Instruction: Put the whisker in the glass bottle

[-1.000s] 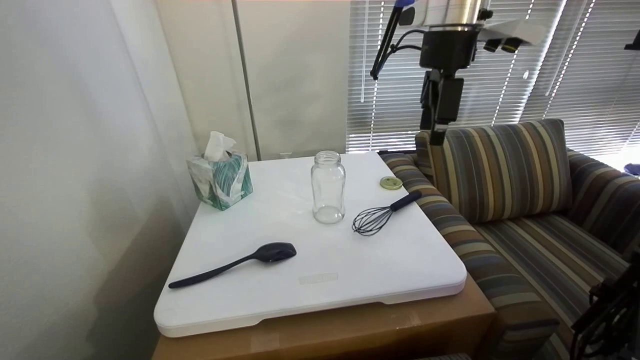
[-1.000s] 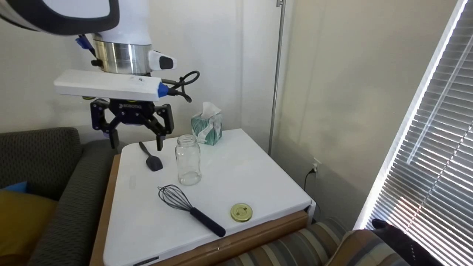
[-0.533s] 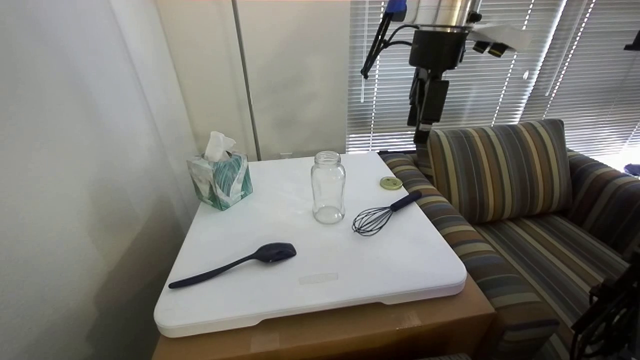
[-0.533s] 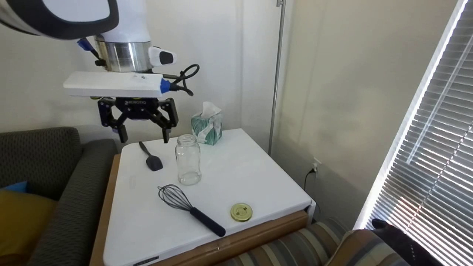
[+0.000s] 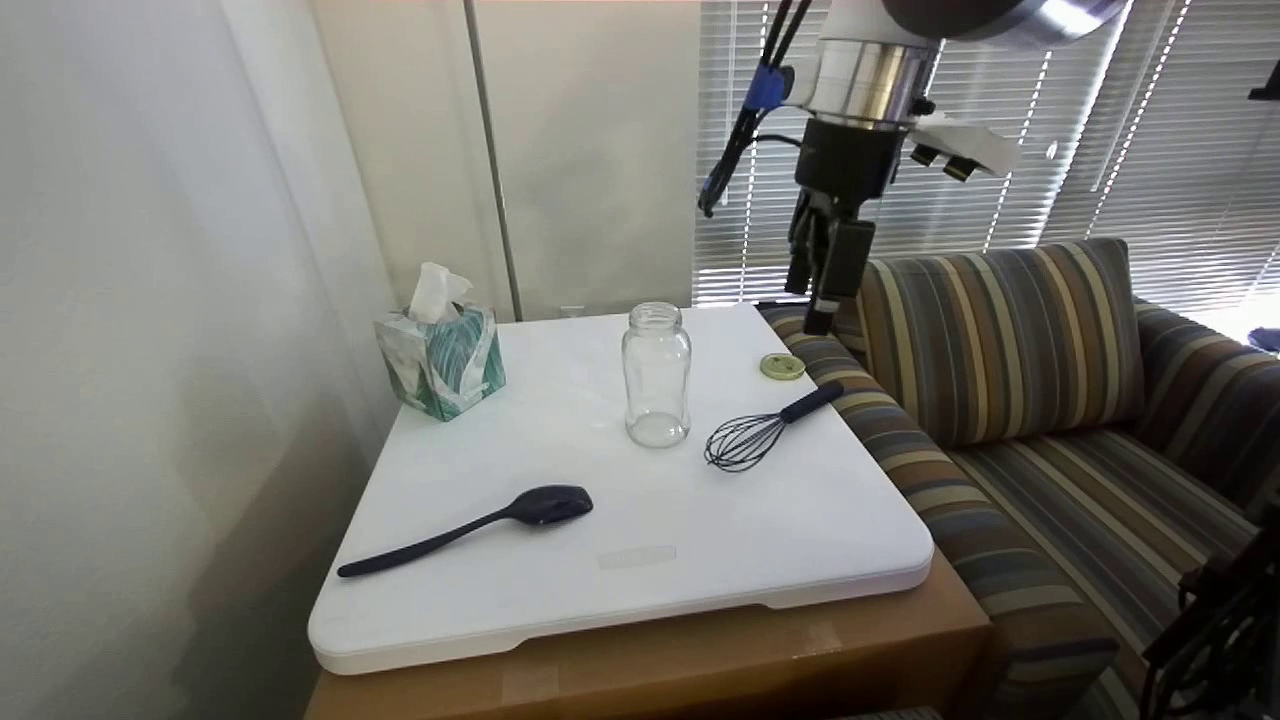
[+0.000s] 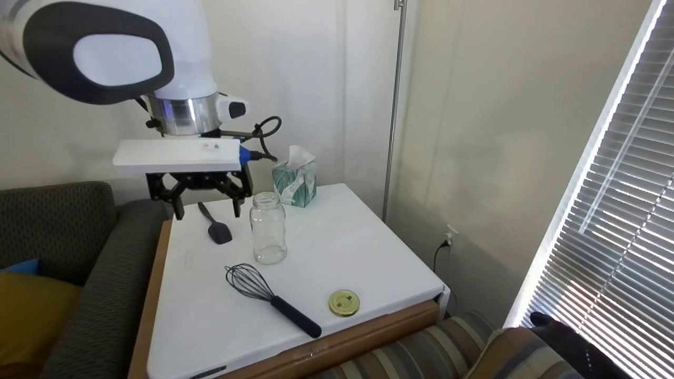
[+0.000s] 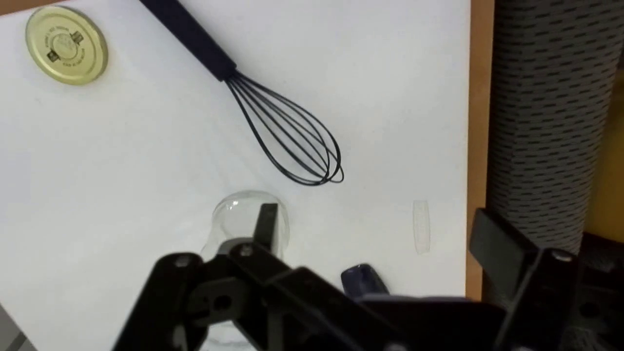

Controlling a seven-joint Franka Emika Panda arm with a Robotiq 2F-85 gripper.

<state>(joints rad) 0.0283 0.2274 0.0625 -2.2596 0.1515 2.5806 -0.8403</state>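
Hung with fingers [image 7: 499,253] spread wide.
Had whisk [image 6: 276,302] lying lower, glass bottle [image 5: 657,378] upright, partly behind one finger in the wrist view.

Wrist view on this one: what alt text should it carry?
A black whisk lies on a white tabletop near a gold lid. Below in frame, an open claw, holding nothing, partly hides a clear glass bottle and a dark spoon.

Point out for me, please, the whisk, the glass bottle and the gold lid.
Whisk [image 6: 281,305]: in an exterior view, on the handle, near the wires.
Glass bottle [image 5: 657,378]: in an exterior view, on the clear body.
Gold lid [image 7: 66,46]: in the wrist view, on its printed face.
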